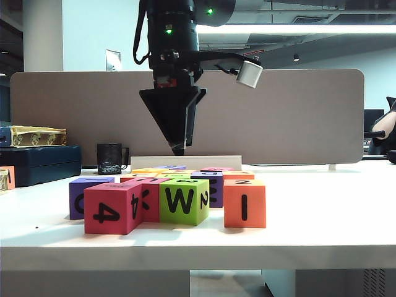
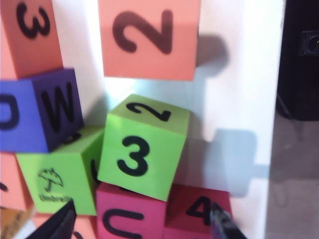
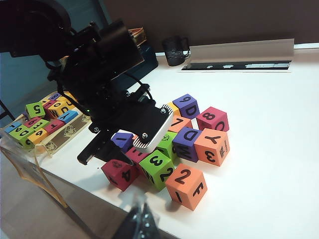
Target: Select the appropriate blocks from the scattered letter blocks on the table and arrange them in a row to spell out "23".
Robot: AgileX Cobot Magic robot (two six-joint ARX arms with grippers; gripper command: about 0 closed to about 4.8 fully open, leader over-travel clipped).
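Exterior faces table edge low; wrists overlook shared blocks.

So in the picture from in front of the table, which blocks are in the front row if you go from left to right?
Purple block → pink block with a 4 → green block with a W → orange block with an I. The left gripper hangs open above them; the blocks behind overlap too much to order.

Bright overhead light, soft shadows, slight blur
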